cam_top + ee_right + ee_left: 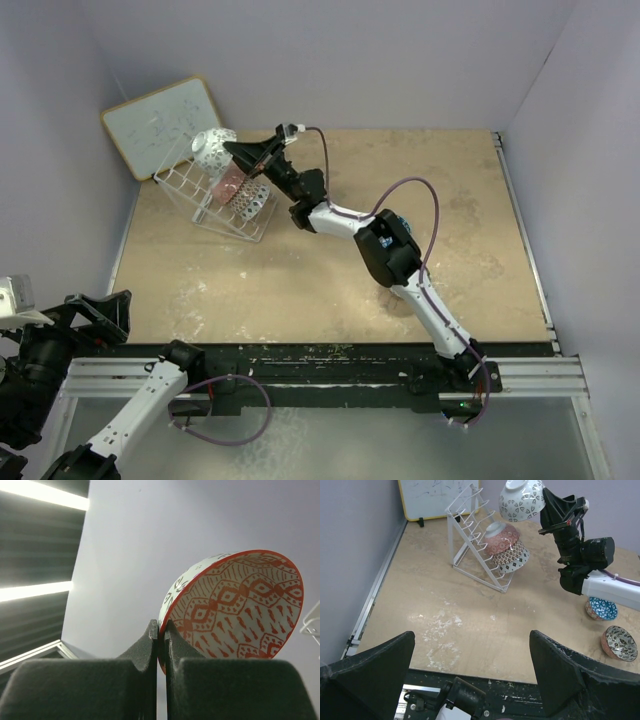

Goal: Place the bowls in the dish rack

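My right gripper (161, 627) is shut on the rim of a bowl (240, 605) that is red-patterned inside and white with dark marks outside. That held bowl (213, 147) hangs tilted just above the top of the white wire dish rack (190, 190). Two bowls lean in the rack (470, 540): a pink one (501, 537) and a brown-and-white patterned one (515, 557) below it. A blue bowl (601, 608) and a red-rimmed bowl (620, 642) sit on the table to the right. My left gripper (470, 675) is open and holds nothing, high over the near table edge.
A whiteboard (160, 125) with a wooden frame leans against the back left wall behind the rack. The right arm (385, 245) stretches diagonally across the table's middle. Purple walls close in the left, back and right sides.
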Robot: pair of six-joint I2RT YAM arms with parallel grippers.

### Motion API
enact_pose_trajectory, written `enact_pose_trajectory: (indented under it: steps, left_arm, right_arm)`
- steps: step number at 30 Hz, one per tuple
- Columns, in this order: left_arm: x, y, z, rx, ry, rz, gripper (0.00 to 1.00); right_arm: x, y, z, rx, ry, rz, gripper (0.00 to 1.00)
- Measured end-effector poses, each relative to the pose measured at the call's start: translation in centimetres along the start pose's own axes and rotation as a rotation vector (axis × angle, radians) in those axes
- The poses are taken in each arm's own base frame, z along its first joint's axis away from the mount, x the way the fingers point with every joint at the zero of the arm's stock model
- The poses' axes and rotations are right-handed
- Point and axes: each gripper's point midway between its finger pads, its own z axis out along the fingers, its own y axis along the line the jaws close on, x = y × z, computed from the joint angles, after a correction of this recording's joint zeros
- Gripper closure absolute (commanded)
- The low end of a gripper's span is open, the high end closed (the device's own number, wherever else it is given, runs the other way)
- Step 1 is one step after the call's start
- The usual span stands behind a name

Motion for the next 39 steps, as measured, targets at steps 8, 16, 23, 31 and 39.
enact_pose_trajectory:
  steps: [8, 16, 23, 31, 39]
  left_arm:
    - [0.0, 0.0, 0.0, 0.0, 0.0, 0.0, 0.01]
    - [0.1, 0.0, 0.1, -0.001, 0.003, 0.002, 0.01]
    - [0.1, 0.1, 0.1, -0.005, 0.003, 0.004, 0.01]
    - [0.1, 0.2, 0.1, -0.007, 0.003, 0.007, 0.01]
    - [0.1, 0.2, 0.1, -0.007, 0.003, 0.008, 0.01]
  right_arm:
    - [1.3, -3.5, 0.0, 0.122, -0.009, 0.043, 1.0]
    - [1.5, -5.6, 0.0, 0.197, -0.022, 0.057, 1.0]
    - [1.0, -7.1, -0.2, 0.249, -0.049, 0.062, 1.0]
    - [0.4, -7.4, -0.4, 0.262, -0.059, 0.056, 1.0]
    - [-0.3, -9.1, -1.2, 0.31, -0.072, 0.059, 1.0]
